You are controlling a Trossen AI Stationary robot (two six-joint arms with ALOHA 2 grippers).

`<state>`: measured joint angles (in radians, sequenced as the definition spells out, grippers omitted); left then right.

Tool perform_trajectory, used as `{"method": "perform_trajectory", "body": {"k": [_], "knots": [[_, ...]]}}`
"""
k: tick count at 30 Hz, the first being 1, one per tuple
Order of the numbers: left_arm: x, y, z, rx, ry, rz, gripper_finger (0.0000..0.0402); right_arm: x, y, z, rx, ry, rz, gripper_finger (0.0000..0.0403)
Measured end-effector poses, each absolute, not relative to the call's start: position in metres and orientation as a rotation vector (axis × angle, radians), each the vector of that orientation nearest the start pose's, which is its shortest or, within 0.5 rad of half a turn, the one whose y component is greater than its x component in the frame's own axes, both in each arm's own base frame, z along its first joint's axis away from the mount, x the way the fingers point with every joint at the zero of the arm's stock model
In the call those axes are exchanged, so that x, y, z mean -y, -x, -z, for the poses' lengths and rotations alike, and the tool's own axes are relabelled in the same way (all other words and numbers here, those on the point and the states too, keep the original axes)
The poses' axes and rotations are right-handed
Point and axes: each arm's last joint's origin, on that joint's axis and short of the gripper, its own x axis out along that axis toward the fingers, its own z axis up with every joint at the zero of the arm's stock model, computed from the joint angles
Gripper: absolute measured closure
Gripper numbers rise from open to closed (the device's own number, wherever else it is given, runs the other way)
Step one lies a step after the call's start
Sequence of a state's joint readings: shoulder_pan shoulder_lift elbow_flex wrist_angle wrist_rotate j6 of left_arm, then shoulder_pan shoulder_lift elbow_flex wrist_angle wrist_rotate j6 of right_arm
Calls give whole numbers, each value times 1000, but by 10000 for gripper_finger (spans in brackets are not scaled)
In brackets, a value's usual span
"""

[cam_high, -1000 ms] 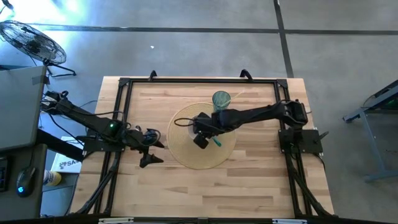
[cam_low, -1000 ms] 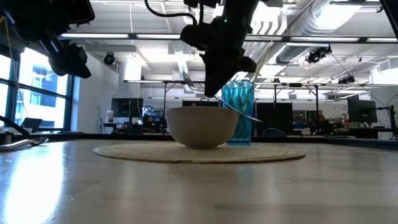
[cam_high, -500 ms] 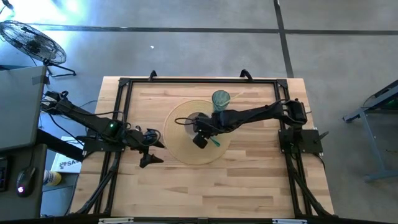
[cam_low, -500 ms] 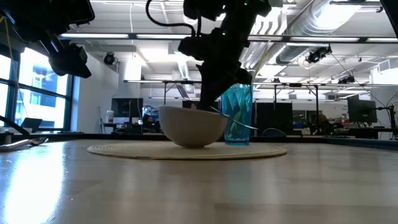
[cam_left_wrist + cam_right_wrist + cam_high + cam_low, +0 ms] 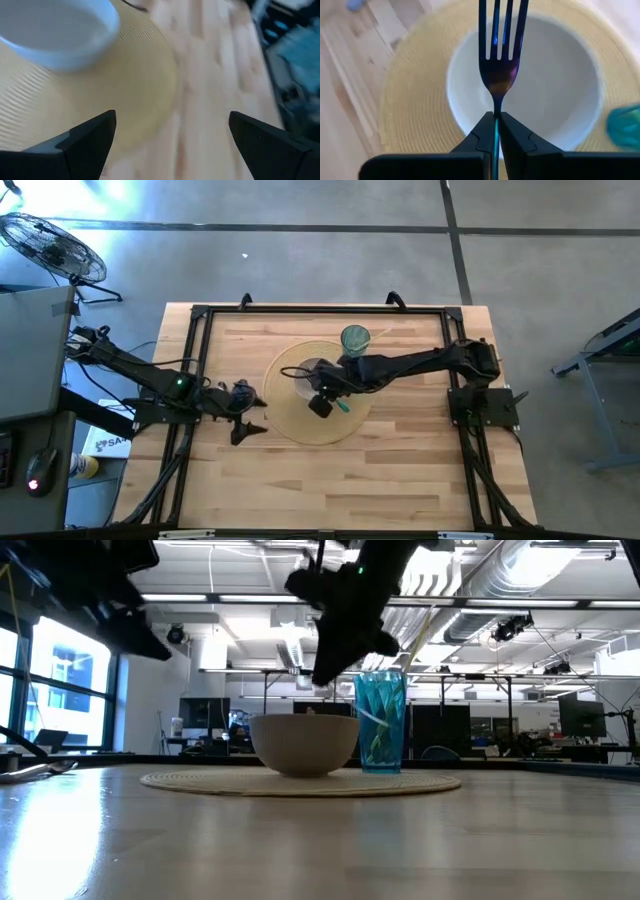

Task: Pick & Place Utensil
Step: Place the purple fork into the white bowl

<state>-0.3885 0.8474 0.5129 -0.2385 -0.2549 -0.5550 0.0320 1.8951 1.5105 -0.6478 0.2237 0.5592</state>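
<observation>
Left hand: I have it just off the mat's left rim, fingers spread wide with nothing between them. It is moving.

Placemat: round woven mat lying flat around the middle of the bench; it carries the bowl and sits close to the tumbler.

Bowl: white, empty as far as I can see, upright on the mat. In the low view its rim sits below my right hand.

Fork: iridescent metal, tines pointing away from my wrist camera, held above the bowl's opening toward its left half. I judge it not yet released.

Right hand: reaching in from the bench's right side over the mat, clamped tight on the fork's narrow neck just behind the tines.

Handling, as I judge it: the fork is light, stiff and slick, so a pinch on that thin neck could let it swivel or slide. Its teal handle sticks out past the fingers, but I cannot tell how it balances. A hold nearer the middle of the handle would pivot less. The bowl looks ceramic; I would lower the fork gently rather than drop it.

Tumbler: blue-green, translucent, upright just beyond the bowl toward the bench's far edge, with something thin standing in it that I cannot identify. It stands close to my right arm, so I would mind the clearance.
</observation>
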Motion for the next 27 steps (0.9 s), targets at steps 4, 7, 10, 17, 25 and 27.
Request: {"method": "perform_trajectory", "body": {"k": [4,7,10,17,25,27], "knots": [[56,-170,-231,-448,318,-171,18,-22,-395,-254,-878,-283,462,393],[54,-171,-233,-396,306,-249,18,-36,-391,-263,-838,-203,471,394],[53,-172,-237,-347,304,-291,18,-48,-390,-266,-802,-113,483,393],[54,-180,-250,-206,173,-317,18,-61,-397,-272,-671,121,564,396],[55,-201,-249,-132,-72,-493,18,-59,-412,-286,-504,270,618,393],[54,-209,-254,-77,-101,-469,18,-60,-417,-284,-487,314,606,394]]}}
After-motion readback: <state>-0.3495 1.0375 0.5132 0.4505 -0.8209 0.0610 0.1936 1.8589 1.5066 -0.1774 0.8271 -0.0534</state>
